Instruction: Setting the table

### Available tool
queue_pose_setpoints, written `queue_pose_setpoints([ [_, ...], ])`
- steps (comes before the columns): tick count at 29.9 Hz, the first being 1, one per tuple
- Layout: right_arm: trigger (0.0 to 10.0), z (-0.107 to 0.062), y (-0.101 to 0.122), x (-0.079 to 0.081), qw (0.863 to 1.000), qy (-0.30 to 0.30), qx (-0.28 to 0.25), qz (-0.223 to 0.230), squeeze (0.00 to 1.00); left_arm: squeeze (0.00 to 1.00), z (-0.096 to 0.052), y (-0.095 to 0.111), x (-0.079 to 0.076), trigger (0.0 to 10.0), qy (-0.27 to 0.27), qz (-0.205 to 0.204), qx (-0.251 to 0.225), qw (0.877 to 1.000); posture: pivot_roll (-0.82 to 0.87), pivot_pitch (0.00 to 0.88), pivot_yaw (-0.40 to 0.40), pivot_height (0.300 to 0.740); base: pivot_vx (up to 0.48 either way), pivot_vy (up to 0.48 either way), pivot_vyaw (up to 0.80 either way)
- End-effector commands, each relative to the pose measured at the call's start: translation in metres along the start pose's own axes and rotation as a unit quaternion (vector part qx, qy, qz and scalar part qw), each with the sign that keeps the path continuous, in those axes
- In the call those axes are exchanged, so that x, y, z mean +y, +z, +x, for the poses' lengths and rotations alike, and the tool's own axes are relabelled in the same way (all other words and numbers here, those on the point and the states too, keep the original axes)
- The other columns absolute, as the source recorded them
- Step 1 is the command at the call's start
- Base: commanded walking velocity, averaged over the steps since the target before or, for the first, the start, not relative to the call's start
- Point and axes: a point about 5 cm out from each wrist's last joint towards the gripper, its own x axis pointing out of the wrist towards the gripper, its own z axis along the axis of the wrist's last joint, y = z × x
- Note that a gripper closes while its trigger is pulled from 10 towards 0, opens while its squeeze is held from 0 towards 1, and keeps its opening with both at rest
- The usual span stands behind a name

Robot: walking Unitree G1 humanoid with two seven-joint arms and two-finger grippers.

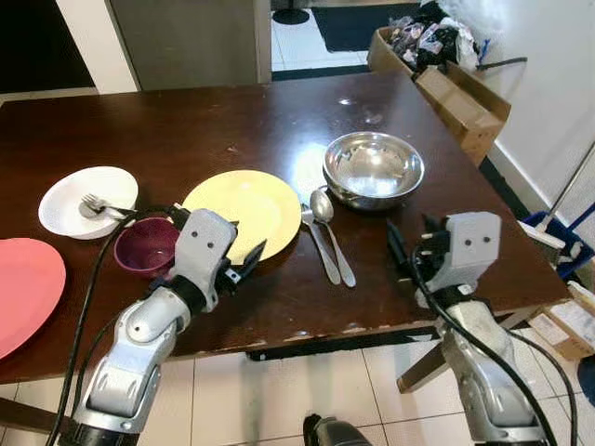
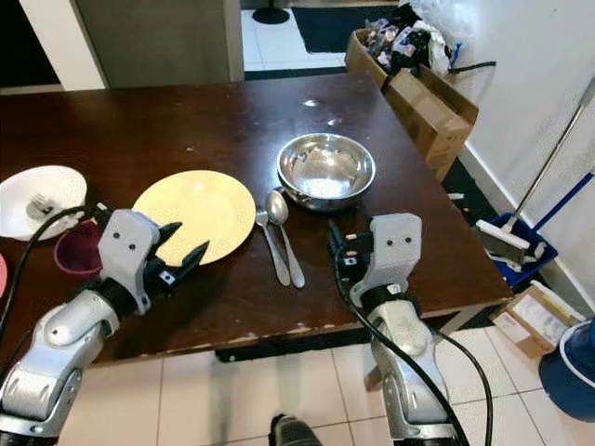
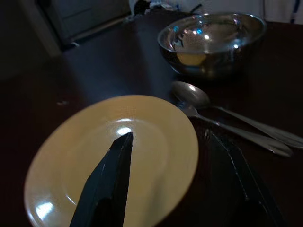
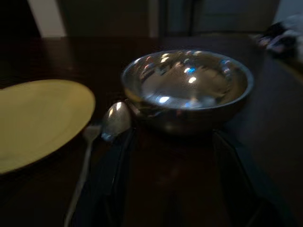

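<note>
A yellow plate [image 1: 244, 206] lies on the dark wooden table [image 1: 186, 130], with a spoon [image 1: 323, 206] and a fork [image 1: 322, 249] side by side just right of it. Behind them stands a steel bowl [image 1: 374, 167]. My left gripper [image 1: 246, 237] hovers open and empty over the plate's near edge; one finger [image 3: 111, 179] hangs above the plate. My right gripper [image 1: 409, 232] is open and empty near the table's front right, pointing at the steel bowl [image 4: 187, 87]. To the left sit a purple bowl [image 1: 146, 245], a white bowl [image 1: 85, 200] holding a fork, and a pink plate [image 1: 23, 288].
Cardboard boxes [image 1: 456, 93] with clutter stand by the wall past the table's right end. A mop handle [image 2: 548, 158] and a blue bucket [image 2: 569, 362] are on the tiled floor at the right. The far half of the table is bare.
</note>
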Motion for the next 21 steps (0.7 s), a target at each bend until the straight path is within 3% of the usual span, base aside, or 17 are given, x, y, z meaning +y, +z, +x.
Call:
queue_pose_setpoints([
  [1, 10.0, 0.002, -0.003, 0.002, 0.999, 0.021, 0.034, -0.002, 0.00, 0.31, -0.002, -0.002, 0.005, 10.0, -0.001, 0.004, 0.020, 1.000, -0.16, 0.094, 0.046, 0.740, 0.000, 0.000, 0.00],
  [4, 10.0, 0.009, -0.008, 0.002, 0.997, 0.027, 0.068, -0.015, 0.00, 0.32, -0.002, 0.002, 0.010, 10.0, -0.029, 0.011, 0.022, 0.999, -0.16, 0.097, 0.046, 0.740, 0.000, 0.000, 0.00],
  [7, 10.0, 0.015, -0.008, 0.005, 0.996, 0.042, 0.072, 0.010, 0.00, 0.32, -0.004, 0.006, 0.015, 10.0, -0.054, 0.006, 0.024, 0.998, -0.15, 0.099, 0.048, 0.740, 0.000, 0.000, 0.00],
  [8, 10.0, 0.030, -0.008, 0.008, 0.996, 0.044, 0.074, 0.027, 0.00, 0.31, -0.005, 0.010, 0.030, 10.0, -0.063, 0.013, 0.029, 0.998, -0.13, 0.102, 0.050, 0.740, 0.000, 0.000, 0.00],
  [12, 10.0, 0.046, -0.006, 0.007, 0.996, 0.034, 0.073, 0.029, 0.00, 0.31, -0.003, 0.020, 0.042, 10.0, -0.068, 0.021, 0.018, 0.997, -0.11, 0.105, 0.048, 0.740, 0.000, 0.000, 0.00],
  [17, 10.0, 0.061, 0.014, -0.005, 0.999, 0.000, 0.039, -0.018, 0.00, 0.32, 0.009, 0.039, 0.041, 10.0, -0.053, 0.010, -0.021, 0.998, -0.10, 0.117, 0.052, 0.740, 0.000, 0.000, 0.00],
  [20, 10.0, 0.065, 0.026, -0.015, 0.999, -0.032, 0.020, -0.022, 0.00, 0.33, 0.012, 0.042, 0.038, 10.0, -0.056, 0.010, -0.024, 0.998, -0.09, 0.120, 0.057, 0.740, 0.000, 0.000, 0.00],
  [21, 10.0, 0.067, 0.032, -0.023, 0.997, -0.043, 0.015, -0.060, 0.00, 0.33, 0.014, 0.044, 0.036, 10.0, -0.059, 0.008, -0.026, 0.998, -0.09, 0.120, 0.062, 0.740, 0.000, 0.000, 0.00],
])
